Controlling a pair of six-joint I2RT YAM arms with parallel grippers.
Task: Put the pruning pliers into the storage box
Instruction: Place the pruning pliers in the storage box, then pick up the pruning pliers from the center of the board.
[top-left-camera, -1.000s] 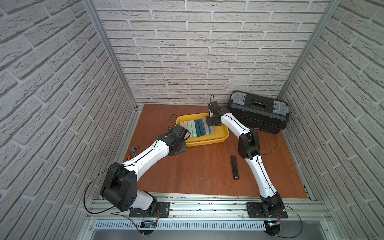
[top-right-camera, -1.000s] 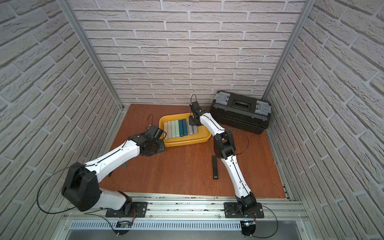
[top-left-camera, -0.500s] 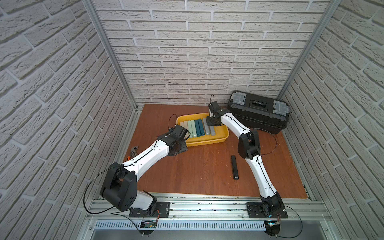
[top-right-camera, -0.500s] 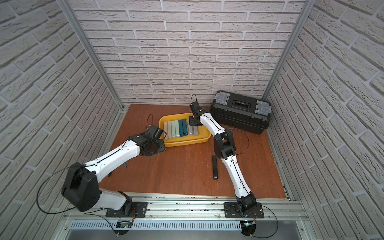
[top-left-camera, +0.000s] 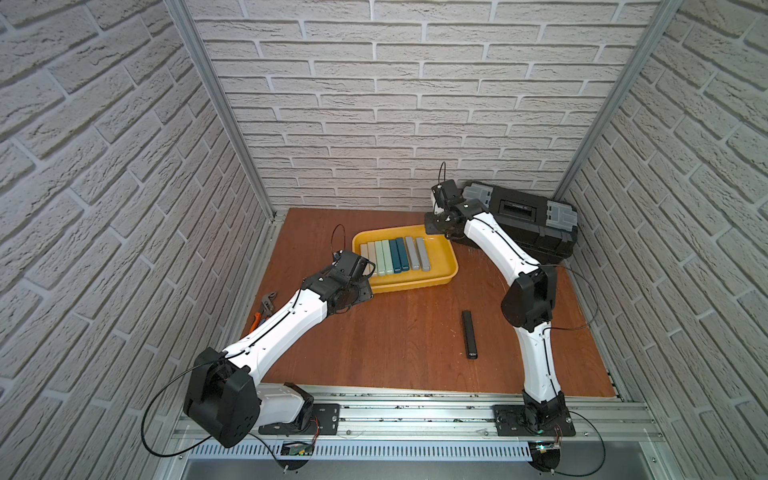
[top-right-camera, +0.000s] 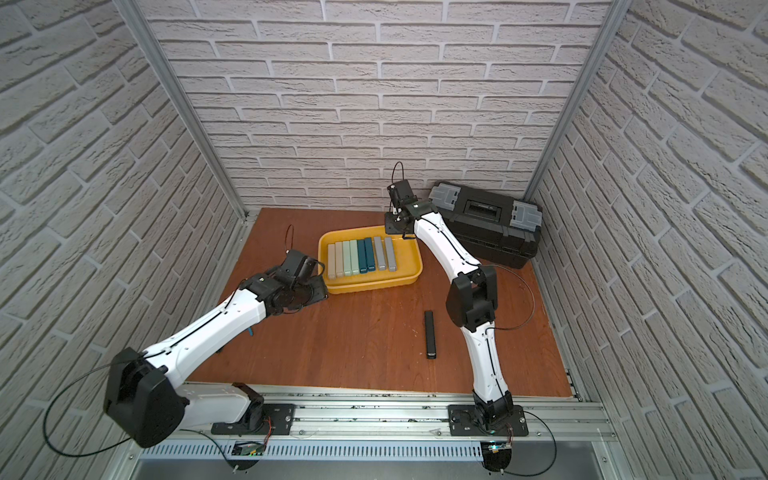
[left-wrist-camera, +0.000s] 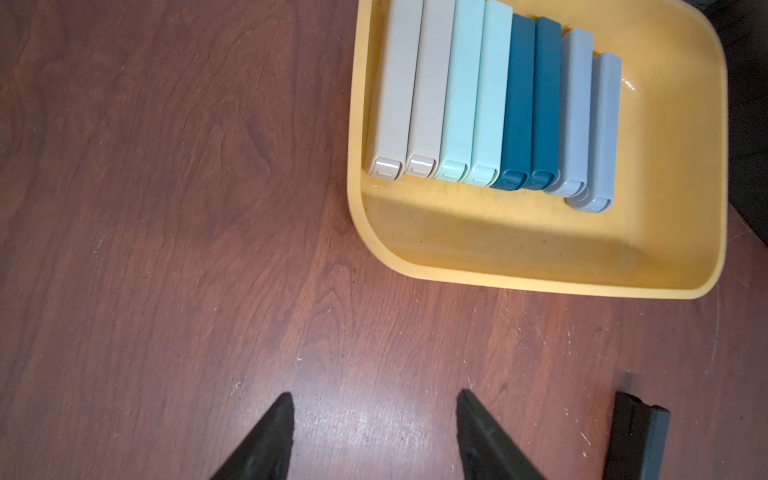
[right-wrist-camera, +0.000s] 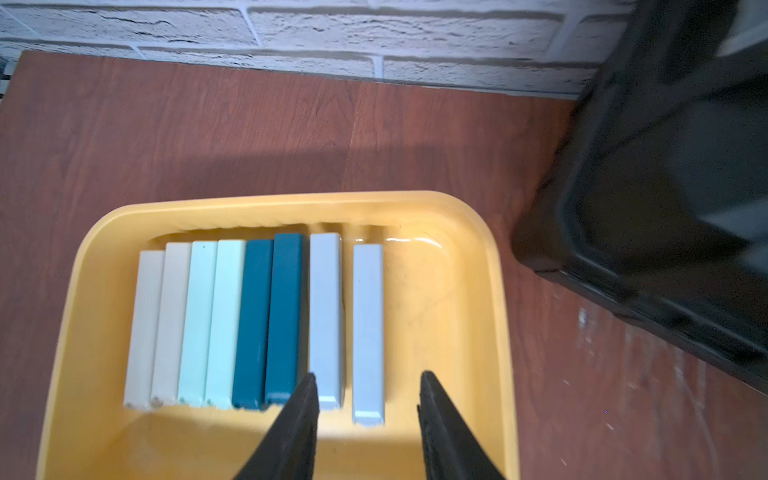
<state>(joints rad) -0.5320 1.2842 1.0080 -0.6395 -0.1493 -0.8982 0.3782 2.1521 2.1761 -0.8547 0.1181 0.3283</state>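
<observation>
Now eight pruning pliers in storage box, black bar on surface; left tool and right tool apart, empty

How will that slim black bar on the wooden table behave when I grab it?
The slim black rectangular bar looks straight and rigid, so it probably won't flex. Its flat faces, flush on the wooden table, suggest it won't roll. Long and slim, it might tilt in an off-centre grip.
</observation>
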